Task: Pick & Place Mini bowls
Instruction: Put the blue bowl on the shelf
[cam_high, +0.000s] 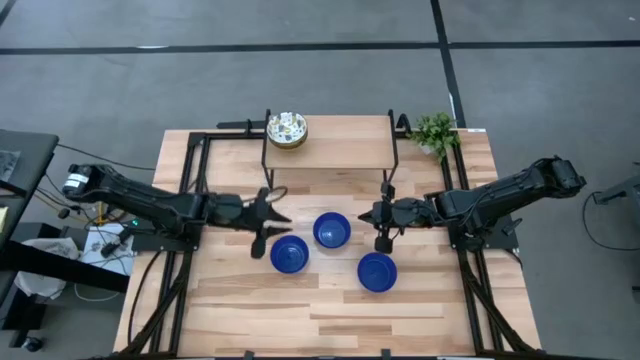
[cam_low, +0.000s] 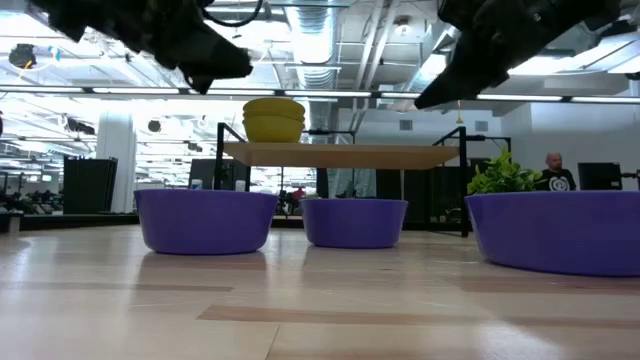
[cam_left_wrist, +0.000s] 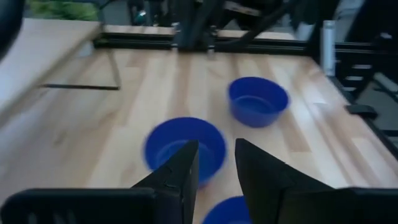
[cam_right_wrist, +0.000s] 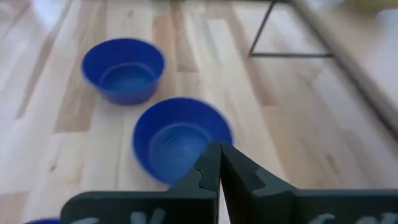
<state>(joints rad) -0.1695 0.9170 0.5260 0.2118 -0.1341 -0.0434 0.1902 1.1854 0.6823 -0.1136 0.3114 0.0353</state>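
Three blue mini bowls (cam_high: 332, 230) clustered mid-table, clear of every edge; patterned bowls (cam_high: 287, 129) stacked on the shelf (cam_high: 340, 152) by the far edge. Left gripper (cam_high: 268, 223) parted and empty beside the cluster; right gripper (cam_high: 381, 222) pinched together, empty, opposite.

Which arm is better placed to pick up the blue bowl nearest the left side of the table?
Probably the left. The left gripper is open, right beside that blue bowl. The right gripper is shut and sits beyond the middle bowl, nearer the third bowl.
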